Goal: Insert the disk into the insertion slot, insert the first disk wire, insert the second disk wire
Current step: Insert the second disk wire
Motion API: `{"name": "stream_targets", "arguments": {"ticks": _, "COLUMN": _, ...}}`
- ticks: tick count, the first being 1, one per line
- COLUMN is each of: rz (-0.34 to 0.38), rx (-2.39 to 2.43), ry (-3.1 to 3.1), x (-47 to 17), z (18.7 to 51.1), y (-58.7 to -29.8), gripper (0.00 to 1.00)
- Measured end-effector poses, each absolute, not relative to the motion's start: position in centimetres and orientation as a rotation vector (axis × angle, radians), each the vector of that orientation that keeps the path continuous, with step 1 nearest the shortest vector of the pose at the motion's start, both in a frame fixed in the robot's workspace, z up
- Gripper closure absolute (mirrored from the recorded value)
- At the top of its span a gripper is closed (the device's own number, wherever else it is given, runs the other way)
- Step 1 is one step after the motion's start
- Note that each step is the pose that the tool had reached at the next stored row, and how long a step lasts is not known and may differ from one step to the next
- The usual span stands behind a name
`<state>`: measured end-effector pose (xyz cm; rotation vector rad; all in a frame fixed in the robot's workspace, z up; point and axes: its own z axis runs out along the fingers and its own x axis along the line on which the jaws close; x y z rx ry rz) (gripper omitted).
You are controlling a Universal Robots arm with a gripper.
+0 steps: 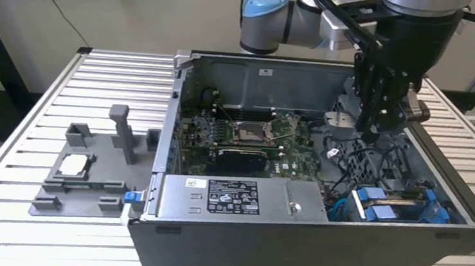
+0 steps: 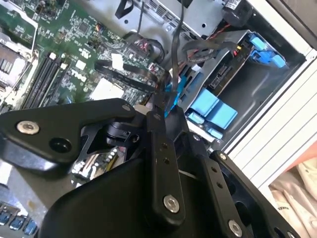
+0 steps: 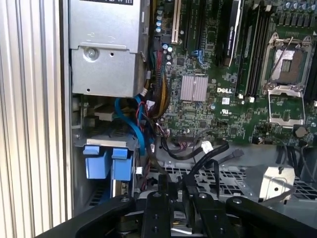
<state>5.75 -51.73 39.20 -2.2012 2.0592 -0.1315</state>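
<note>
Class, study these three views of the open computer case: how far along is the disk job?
Looks done: the disk, blue tabs showing, sits in the insertion slot. In hand: the claw hangs inside the case, close to a black cable near the slot. Left: the pictures do not settle whether that cable, or any other, is plugged into the disk.

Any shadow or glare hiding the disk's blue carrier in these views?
Exterior view: the disk is evenly lit, with no glare. Second wrist view: it is bright and unshadowed. First wrist view: it is well lit, and there is a mild sheen on the power supply.
</note>
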Motion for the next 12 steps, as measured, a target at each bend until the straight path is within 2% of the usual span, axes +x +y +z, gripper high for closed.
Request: {"name": "stream_targets", "arguments": {"ticks": 12, "rz": -0.186, "rx": -2.219, "ry": 2.038, "x": 5.35, "z": 38.46, "y": -51.58, "gripper": 0.73}}
